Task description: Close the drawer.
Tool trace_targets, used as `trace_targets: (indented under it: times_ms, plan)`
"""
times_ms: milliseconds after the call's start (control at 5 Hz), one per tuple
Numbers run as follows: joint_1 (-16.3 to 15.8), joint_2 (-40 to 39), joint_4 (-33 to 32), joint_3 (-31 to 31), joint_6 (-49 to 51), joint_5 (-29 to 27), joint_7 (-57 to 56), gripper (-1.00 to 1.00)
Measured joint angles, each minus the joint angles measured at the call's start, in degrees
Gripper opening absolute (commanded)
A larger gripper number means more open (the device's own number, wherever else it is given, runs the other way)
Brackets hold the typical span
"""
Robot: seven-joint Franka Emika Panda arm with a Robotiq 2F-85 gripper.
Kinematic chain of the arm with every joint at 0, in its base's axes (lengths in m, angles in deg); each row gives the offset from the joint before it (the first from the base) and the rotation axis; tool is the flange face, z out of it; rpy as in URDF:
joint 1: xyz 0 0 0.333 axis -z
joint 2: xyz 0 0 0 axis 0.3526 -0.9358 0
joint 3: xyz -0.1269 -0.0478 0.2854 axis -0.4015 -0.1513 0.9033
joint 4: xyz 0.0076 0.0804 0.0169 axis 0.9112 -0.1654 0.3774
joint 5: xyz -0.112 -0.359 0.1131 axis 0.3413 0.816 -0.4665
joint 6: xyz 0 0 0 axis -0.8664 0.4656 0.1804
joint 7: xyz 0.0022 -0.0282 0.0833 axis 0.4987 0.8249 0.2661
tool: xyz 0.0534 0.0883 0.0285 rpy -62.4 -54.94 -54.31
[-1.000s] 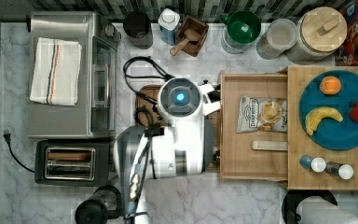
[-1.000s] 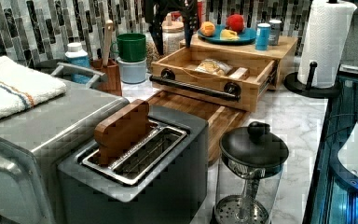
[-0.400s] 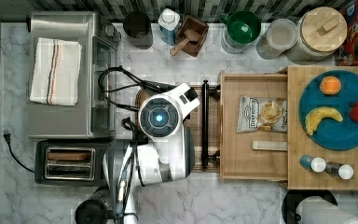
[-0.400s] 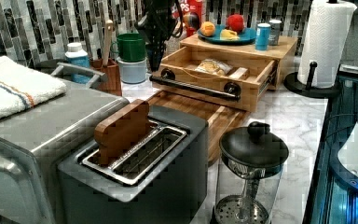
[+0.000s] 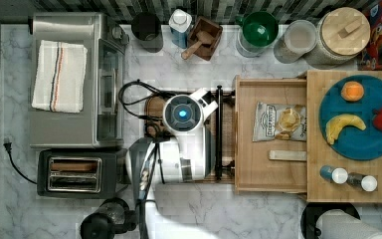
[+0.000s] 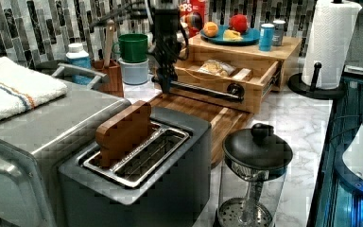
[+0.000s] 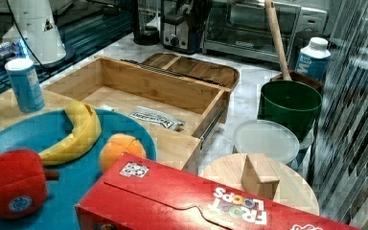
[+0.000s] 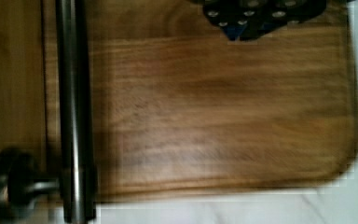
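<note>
The drawer is a shallow bamboo tray standing pulled out from under the wooden top; it also appears in the right view and the left view. Its black bar handle runs along the front. My gripper hangs down over the cutting board, just in front of the handle near its end at the left view's left. In the top view the arm's wrist covers it. The wrist view has the handle close beside the gripper.
A chips bag and a small wooden block lie in the drawer. The brown cutting board lies under the arm. A toaster, toaster oven and coffee press stand nearby. The blue plate with fruit rests on the wooden top.
The arm swung away from the drawer toward the top view's left, then came partway back, and the gripper dropped down beside the handle. The drawer has not moved.
</note>
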Motion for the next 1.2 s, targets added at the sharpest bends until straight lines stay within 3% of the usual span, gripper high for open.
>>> trace_targets:
  times_ms: [800,1200]
  plan:
    - [2.78,-1.76,-5.15,-3.77,-1.37,4.07,-7.47,-1.00]
    - [6.81,-1.69,-4.59,-5.51,-4.73,4.04,-14.69,-1.00]
